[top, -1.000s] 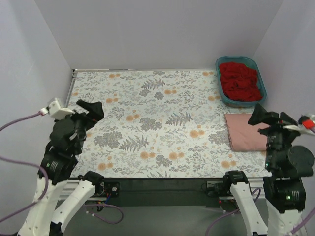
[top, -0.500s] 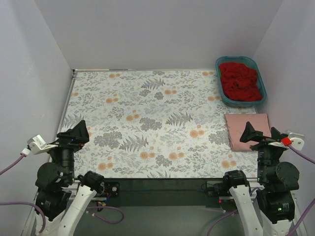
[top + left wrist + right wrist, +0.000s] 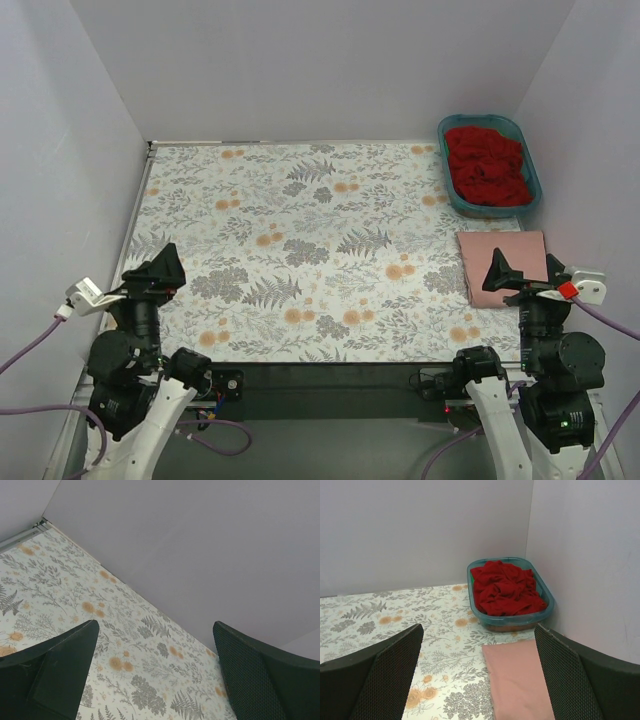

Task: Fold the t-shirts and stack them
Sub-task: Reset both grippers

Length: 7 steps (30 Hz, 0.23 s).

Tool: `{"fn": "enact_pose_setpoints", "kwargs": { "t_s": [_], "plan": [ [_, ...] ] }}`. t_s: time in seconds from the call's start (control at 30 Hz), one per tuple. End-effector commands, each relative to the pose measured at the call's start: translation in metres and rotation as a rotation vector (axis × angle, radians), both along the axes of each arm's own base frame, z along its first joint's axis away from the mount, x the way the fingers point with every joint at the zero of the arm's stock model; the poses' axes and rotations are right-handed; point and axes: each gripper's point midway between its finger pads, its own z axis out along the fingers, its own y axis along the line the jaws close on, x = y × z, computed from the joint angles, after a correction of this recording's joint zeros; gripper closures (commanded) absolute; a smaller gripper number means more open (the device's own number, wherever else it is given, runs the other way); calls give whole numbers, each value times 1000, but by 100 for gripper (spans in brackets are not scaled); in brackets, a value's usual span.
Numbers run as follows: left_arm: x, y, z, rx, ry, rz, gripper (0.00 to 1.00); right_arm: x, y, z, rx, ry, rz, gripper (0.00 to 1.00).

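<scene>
**Fig.** My right pincer [image 3: 522,276], spread wide and empty, hangs at the near end of the folded salmon-pink t-shirt [image 3: 510,250], a smooth flat rectangle on the desk's floral cloth [image 3: 300,230]. Beyond it, the red t-shirt [image 3: 487,166] lies crumpled in an oval teal plastic tub [image 3: 490,210]. My left pincer [image 3: 150,275], equally wide and empty, is well apart from both.

The red shirt [image 3: 505,587] lies crumpled in the teal tub [image 3: 512,624] at 1 o'clock, in the corner where the walls [image 3: 420,530] meet. The pink shirt [image 3: 520,680] lies folded flat on the floral cloth [image 3: 395,615] at 5 o'clock, just beside the tub. The right gripper [image 3: 477,630] has its fingers [image 3: 385,675] spread wide, at 8 and 4 o'clock.
</scene>
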Motion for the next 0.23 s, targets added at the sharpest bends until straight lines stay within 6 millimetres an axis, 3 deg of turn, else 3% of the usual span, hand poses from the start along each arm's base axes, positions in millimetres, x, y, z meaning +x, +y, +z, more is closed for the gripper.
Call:
{"fn": "enact_pose_setpoints", "kwargs": {
  "t_s": [0.0,0.2],
  "plan": [
    [3,4,6,-1,-37,29,2,-4,1,15,-27,-64,10,2],
    [9,-2,0,-7,-31,12,2,0,4,14,-37,-70,24,2]
  ]
}}
